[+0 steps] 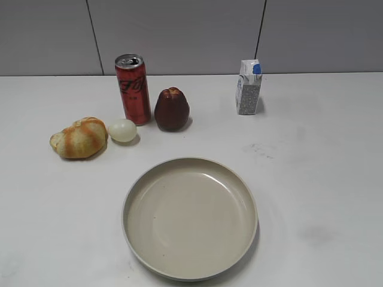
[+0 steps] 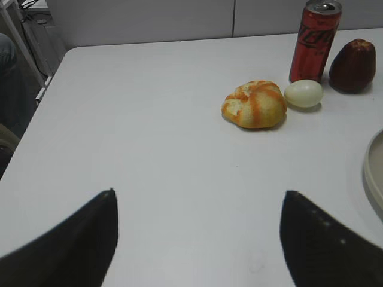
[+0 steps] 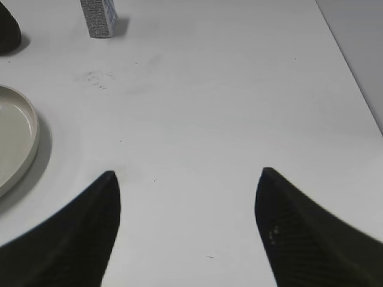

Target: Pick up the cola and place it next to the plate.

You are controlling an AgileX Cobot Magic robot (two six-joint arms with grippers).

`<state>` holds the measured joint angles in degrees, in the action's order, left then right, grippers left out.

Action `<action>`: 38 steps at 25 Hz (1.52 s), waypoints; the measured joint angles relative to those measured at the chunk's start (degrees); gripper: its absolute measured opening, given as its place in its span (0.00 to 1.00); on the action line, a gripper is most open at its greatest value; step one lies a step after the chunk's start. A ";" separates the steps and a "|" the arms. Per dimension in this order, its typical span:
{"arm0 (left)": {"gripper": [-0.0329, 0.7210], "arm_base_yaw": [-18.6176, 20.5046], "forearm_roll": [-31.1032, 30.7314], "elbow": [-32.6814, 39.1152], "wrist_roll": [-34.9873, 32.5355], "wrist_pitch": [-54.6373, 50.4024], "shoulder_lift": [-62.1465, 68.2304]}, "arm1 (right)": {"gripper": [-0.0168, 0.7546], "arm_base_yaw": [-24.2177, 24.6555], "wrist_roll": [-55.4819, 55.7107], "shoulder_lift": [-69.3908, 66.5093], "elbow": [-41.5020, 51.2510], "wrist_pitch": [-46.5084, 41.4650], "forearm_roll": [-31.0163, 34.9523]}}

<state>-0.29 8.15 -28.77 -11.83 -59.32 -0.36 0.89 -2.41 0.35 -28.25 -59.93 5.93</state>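
**Cola upright at the back of the table, both end effectors spread and empty**

Exterior view: the cola [image 1: 133, 88] stands upright on the white table [image 1: 317, 179], toward the back and left of centre. Just to its right sits a dark red pear-shaped fruit [image 1: 172, 109], close to the can but apart from it. In front of the can's base lies a pale egg-shaped object [image 1: 122, 130], and just left of that a bread roll [image 1: 79, 137] with orange-brown streaks. A small white-and-blue carton [image 1: 249, 87] stands upright well to the right, also at the back. The plate [image 1: 190, 272] lies nearer the camera, in front of the fruit, with nothing on it, well apart from the cola. Neither arm shows in this view.

Left wrist view: the left end effector [image 2: 200, 239] hangs above bare table with its two dark fingers spread wide and nothing between them. Far ahead and to the right stand the cola [image 2: 315, 40], the fruit [image 2: 352, 66], the egg-shaped object [image 2: 303, 94] and the roll [image 2: 254, 104]. The plate's rim [image 2: 373, 173] just enters at the right edge.

Right wrist view: the right end effector [image 3: 187, 230] is likewise spread wide and empty over bare table. The plate's rim [image 3: 29, 140] shows at the left edge, the lower part of the carton [image 3: 99, 18] at the top left. The cola is out of sight here.
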 joint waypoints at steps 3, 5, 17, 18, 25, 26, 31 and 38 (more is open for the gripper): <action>0.89 0.00 0.00 0.00 0.00 0.00 0.00 | 0.71 0.00 0.00 0.00 0.00 0.00 0.00; 0.89 0.00 0.00 0.00 -0.01 0.00 0.00 | 0.71 0.00 0.00 0.00 0.00 0.00 0.00; 0.84 0.00 0.11 0.00 0.02 0.00 0.08 | 0.71 0.00 0.00 0.00 0.00 0.00 0.00; 0.84 -0.12 0.32 -0.12 0.02 0.16 0.56 | 0.71 0.00 0.00 0.00 0.00 0.00 0.00; 0.83 -0.25 1.26 -4.15 0.03 19.38 15.20 | 0.71 0.00 0.00 0.00 0.00 0.00 0.00; 0.83 -0.25 1.33 -4.78 -0.03 22.78 18.97 | 0.71 0.00 0.00 0.00 0.00 0.00 0.00; 0.83 -0.25 4.84 -13.16 0.03 28.28 41.55 | 0.71 0.00 0.00 0.00 0.00 0.00 0.00; 0.87 -5.79 9.94 -36.86 -3.51 21.70 71.72 | 0.71 0.00 0.00 0.00 0.00 0.00 0.00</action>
<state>-6.08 18.09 -65.63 -15.34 -37.61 71.35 0.89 -2.41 0.35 -28.25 -59.93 5.93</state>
